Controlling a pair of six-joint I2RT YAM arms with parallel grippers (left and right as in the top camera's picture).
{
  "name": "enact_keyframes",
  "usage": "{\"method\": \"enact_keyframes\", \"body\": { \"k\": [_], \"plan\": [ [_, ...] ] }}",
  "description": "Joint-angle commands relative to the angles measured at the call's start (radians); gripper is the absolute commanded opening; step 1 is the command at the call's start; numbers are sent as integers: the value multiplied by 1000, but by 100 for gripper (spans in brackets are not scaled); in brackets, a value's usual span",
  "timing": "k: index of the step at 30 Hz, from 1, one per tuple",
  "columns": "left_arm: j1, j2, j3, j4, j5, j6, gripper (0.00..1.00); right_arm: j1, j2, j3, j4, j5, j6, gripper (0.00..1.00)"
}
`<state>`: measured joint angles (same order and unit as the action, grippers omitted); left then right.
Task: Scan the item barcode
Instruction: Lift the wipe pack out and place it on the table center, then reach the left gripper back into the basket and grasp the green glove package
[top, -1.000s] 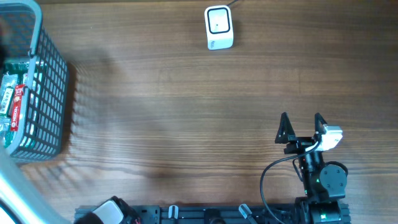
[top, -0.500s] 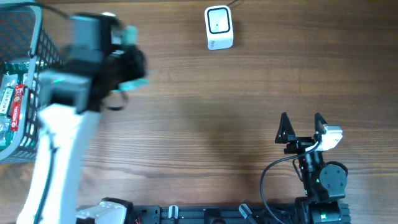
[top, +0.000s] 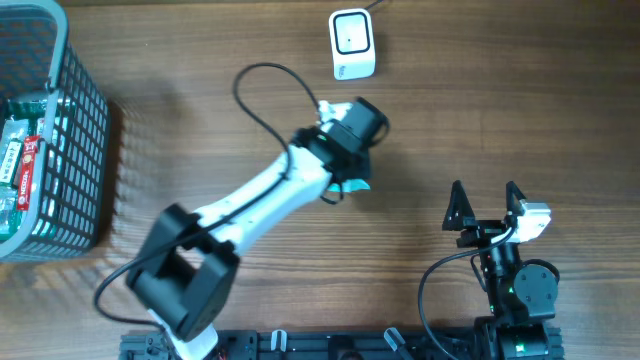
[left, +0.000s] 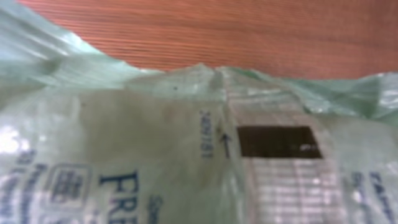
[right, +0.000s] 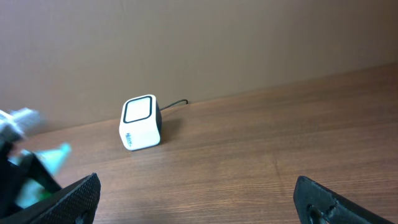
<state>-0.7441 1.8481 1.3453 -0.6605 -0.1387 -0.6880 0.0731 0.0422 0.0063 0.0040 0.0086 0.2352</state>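
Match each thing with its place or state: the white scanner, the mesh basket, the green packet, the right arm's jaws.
Things:
1. white scanner
2. mesh basket
3. green packet
4. right arm's jaws

Places or states:
A. at the left edge of the table
B. gripped by the left arm, near the middle of the table
C. wide open, holding nothing
D. at the far edge of the table, cable attached

Pairs: 1-D, 2-A, 3-B, 4-C
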Motion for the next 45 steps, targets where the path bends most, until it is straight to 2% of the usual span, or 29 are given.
{"method": "enact_keyframes", "body": {
  "k": [1, 4, 5, 7, 11, 13, 20, 28, 33, 36, 38, 42, 45],
  "plan": [
    [-63, 42, 0, 61, -93, -30, 38, -2, -2, -1, 5, 14, 3, 100],
    [-94, 64, 0, 91, -106, -32, 42, -2, -2, -1, 5, 14, 3, 100],
    [-97, 66, 0, 93, -106, -32, 46, -1, -2, -1, 5, 14, 3, 100],
    [-102, 71, 0, 93, -105, -31, 57, -2, -2, -1, 5, 14, 3, 100],
    [-107, 71, 0, 93, -90, -31, 88, -2, -2, -1, 5, 14, 3, 100],
    [-107, 71, 0, 93, -71, -31, 96, -1, -2, -1, 5, 14, 3, 100],
    [-101, 34, 23, 111, -74, 39, 100, -1, -2, -1, 5, 14, 3, 100],
    [-28, -161, 92, 109, -183, 212, 100, -2, -2, -1, 5, 14, 3, 100],
    [143, -319, 95, 49, -266, 343, 100, -2, -2, -1, 5, 14, 3, 100],
    [319, -438, 95, 28, -286, 529, 100, -1, -2, -1, 5, 14, 3, 100],
    [431, -505, 96, 42, -286, 601, 100, -1, -2, -1, 5, 14, 3, 100],
    [750, -649, 96, 135, -285, 753, 100, -1, -2, -1, 5, 14, 3, 100],
    [986, -694, 96, 224, -261, 874, 100, -1, -2, -1, 5, 14, 3, 100]
  ]
}}
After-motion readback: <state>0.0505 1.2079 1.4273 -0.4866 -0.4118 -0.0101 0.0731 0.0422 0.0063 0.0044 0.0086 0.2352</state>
